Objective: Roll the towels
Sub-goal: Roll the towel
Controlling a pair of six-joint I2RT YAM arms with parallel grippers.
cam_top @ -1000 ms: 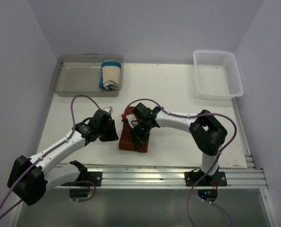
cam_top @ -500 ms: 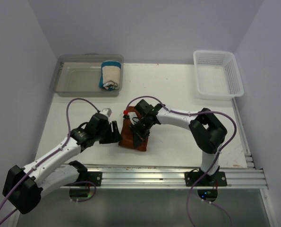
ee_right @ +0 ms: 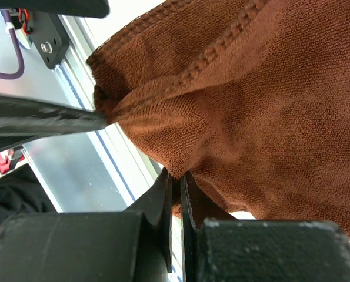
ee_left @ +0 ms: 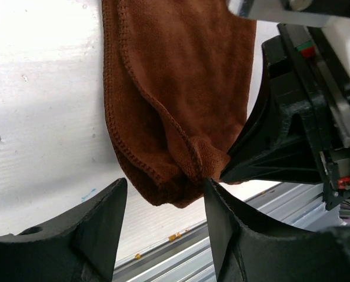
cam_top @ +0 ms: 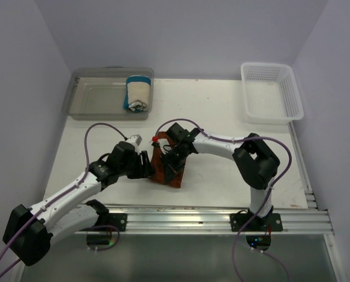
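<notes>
The rust-brown towel (cam_top: 165,169) lies folded lengthwise at the middle of the table, its near end bunched (ee_left: 169,117). My right gripper (cam_top: 175,160) is over it, shut on a pinched fold of the brown cloth (ee_right: 251,106), with the jaws pressed together (ee_right: 177,182). My left gripper (cam_top: 147,166) sits at the towel's left edge, open, its fingertips (ee_left: 166,197) either side of the bunched near end without gripping it. The cream towel with blue edges (cam_top: 137,93) lies rolled in the clear bin.
The clear plastic bin (cam_top: 95,100) stands at the back left and a white mesh basket (cam_top: 270,93) at the back right. A metal rail (cam_top: 210,217) runs along the table's near edge, close in front of the brown towel.
My left gripper has opened and slid right, up against the brown towel's left edge. The right gripper has kept its hold and shifted slightly.
</notes>
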